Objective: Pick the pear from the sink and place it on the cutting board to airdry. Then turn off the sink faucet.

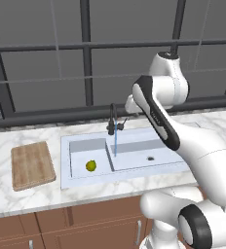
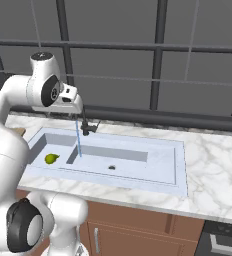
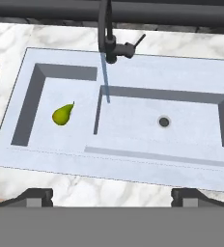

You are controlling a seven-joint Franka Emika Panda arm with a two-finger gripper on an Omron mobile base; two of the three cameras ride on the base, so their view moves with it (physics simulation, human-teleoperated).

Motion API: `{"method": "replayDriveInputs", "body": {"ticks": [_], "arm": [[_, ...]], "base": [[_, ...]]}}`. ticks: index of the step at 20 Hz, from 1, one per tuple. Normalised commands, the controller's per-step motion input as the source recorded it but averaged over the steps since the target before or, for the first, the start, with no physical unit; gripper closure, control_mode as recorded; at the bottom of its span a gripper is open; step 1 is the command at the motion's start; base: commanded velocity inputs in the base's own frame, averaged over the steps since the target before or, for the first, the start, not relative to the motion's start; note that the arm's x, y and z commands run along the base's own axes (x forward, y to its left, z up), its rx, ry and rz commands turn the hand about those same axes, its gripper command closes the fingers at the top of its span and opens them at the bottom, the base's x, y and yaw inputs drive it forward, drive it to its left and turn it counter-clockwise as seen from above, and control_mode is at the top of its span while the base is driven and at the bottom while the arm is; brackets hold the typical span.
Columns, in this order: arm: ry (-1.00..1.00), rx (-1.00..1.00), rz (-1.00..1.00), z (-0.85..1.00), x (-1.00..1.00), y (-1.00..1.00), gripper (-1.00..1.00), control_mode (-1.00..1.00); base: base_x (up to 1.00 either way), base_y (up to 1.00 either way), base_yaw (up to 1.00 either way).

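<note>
White marble counter (image 1: 47, 194) runs along the front over brown cabinets. Nearest in the hand view, the gripper (image 3: 112, 197) hangs high above the sink (image 3: 133, 166), its fingers spread wide and empty. Beyond, the pear (image 3: 62, 115) lies in the smaller left basin, with the cutting board (image 1: 32, 164) on the counter further left. Farthest, the sink faucet (image 3: 110, 41) pours a thin blue stream.
</note>
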Motion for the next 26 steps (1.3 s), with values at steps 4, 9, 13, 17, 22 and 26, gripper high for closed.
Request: {"method": "replayDriveInputs", "body": {"ticks": [4, 9, 13, 17, 22, 26], "arm": [[0.03, 0.00, 0.00, -0.18, 0.01, 0.62, -1.00, -1.00], [0.01, 0.00, 0.02, -0.22, 0.04, 0.45, -1.00, -1.00], [0.06, 0.02, 0.02, -0.25, 0.12, 0.44, -1.00, -1.00], [0.03, 0.03, 0.01, -0.23, 0.12, 0.34, -1.00, -1.00], [0.01, 0.01, 0.00, -0.12, 0.11, 0.21, -1.00, -1.00], [0.01, 0.01, 0.00, -0.20, 0.08, 0.16, -1.00, -1.00]], "base": [[0.00, 0.00, 0.00], [0.00, 0.00, 0.00], [0.00, 0.00, 0.00], [0.00, 0.00, 0.00], [0.00, 0.00, 0.00], [0.00, 0.00, 0.00]]}}
